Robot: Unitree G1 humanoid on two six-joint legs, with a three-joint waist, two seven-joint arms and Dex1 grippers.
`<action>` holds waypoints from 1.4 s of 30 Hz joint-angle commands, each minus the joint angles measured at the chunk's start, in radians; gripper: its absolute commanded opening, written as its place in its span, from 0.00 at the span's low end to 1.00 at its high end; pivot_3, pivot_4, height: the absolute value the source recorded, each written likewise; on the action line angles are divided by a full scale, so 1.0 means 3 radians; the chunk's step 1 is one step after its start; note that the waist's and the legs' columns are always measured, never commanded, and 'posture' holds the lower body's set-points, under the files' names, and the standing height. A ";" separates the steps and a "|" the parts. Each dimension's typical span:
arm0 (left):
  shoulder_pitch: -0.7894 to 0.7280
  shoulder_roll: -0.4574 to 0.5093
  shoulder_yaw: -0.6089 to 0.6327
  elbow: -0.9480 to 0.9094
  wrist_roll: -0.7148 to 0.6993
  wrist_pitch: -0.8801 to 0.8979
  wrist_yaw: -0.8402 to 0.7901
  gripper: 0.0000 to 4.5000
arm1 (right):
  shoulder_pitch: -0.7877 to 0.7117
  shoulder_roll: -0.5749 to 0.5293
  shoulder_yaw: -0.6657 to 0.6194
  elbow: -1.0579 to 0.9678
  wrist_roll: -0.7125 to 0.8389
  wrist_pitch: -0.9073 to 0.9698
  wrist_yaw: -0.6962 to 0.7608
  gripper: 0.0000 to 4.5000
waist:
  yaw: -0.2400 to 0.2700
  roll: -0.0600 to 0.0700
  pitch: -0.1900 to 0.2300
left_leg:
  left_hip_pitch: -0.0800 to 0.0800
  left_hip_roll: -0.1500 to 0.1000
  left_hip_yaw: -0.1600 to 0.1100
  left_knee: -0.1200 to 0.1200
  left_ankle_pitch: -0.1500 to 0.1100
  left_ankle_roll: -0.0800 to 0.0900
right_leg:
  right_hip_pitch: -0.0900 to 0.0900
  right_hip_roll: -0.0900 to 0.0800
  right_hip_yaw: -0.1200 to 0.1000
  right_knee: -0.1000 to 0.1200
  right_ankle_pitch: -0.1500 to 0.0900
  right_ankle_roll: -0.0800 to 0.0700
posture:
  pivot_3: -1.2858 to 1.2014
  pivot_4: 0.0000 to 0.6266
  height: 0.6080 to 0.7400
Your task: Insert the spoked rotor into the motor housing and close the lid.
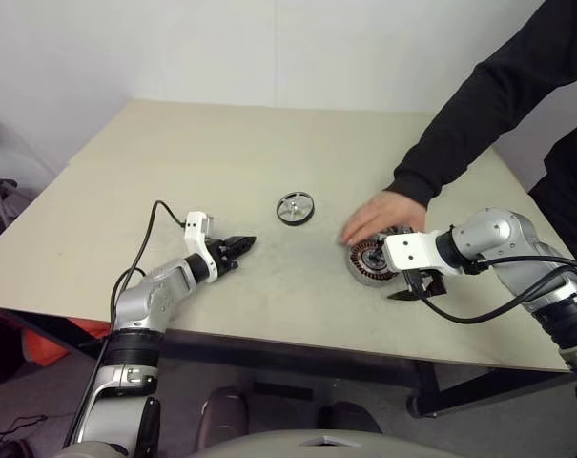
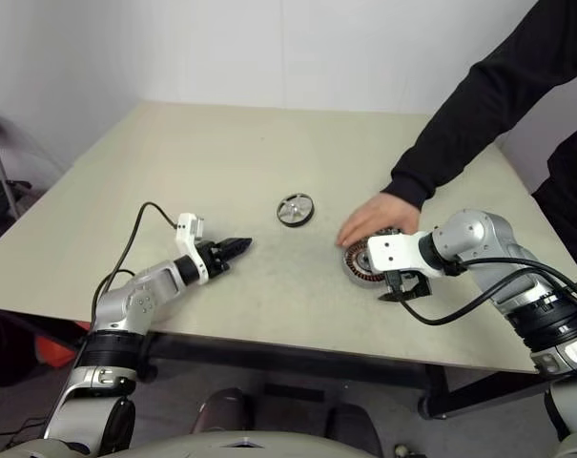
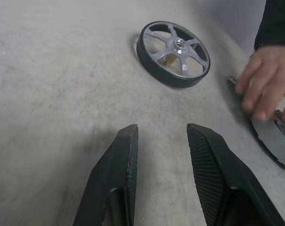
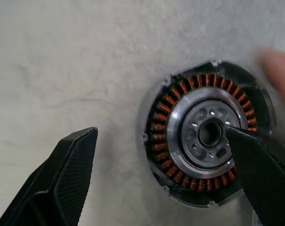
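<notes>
Both grippers are kept spread and empty around the motor housing (image 4: 206,141): the right gripper (image 1: 414,289) is poised just over it while a person's hand (image 1: 381,217) steadies its far rim, and the left gripper (image 3: 163,155) is aimed at the spoked rotor (image 1: 295,208), well apart.

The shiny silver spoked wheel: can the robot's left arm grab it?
Probably yes: the silver spoked wheel lies alone on the table ahead of the left tool, whose fingers stand apart, with nothing between.
</notes>
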 commanded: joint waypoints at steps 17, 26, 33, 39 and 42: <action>-0.0106 0.0074 0.0046 -0.0032 0.0027 -0.0083 -0.0021 0.39 | -0.0004 0.0094 -0.0257 -0.0242 -0.0003 0.0157 -0.0108 0.99 | 0.0015 0.0000 0.0000 | -0.0003 -0.0001 0.0000 0.0000 -0.0003 0.0005 | 0.0001 0.0000 -0.0001 -0.0004 0.0000 0.0000 | 0.52 0.00 1.00; -0.0078 0.0103 0.0056 -0.0067 0.0013 -0.0079 -0.0025 0.39 | -0.0022 0.0160 -0.0316 -0.0308 -0.0027 0.0378 -0.0249 0.99 | 0.0002 0.0000 0.0000 | 0.0000 0.0000 0.0000 0.0000 -0.0001 0.0001 | 0.0001 0.0000 -0.0001 -0.0001 0.0000 0.0000 | 0.52 0.00 1.00; -0.0051 0.0126 0.0063 -0.0101 0.0006 -0.0070 -0.0020 0.39 | 0.0038 0.0179 -0.0300 -0.0436 -0.0009 0.0467 -0.0316 0.99 | 0.0003 0.0000 0.0000 | 0.0000 0.0000 0.0000 0.0000 -0.0001 0.0002 | 0.0001 0.0000 -0.0001 -0.0002 0.0000 0.0000 | 0.52 0.00 1.00; -0.0057 0.0123 0.0061 -0.0099 0.0003 -0.0061 -0.0015 0.39 | 0.0014 0.0232 -0.0294 -0.0515 0.0007 0.0565 -0.0337 0.99 | 0.0003 0.0000 0.0000 | 0.0000 0.0000 0.0000 0.0000 -0.0001 0.0001 | 0.0001 0.0000 -0.0001 -0.0002 0.0000 0.0000 | 0.52 0.00 1.00; -0.0040 0.0158 0.0093 -0.0118 -0.0009 -0.0059 -0.0023 0.39 | -0.0014 0.0263 -0.0289 -0.0501 -0.0003 0.0588 -0.0361 0.99 | 0.0003 0.0000 0.0000 | 0.0000 0.0000 0.0000 0.0000 -0.0001 0.0000 | 0.0001 0.0000 0.0000 -0.0002 0.0000 0.0000 | 0.52 0.00 1.00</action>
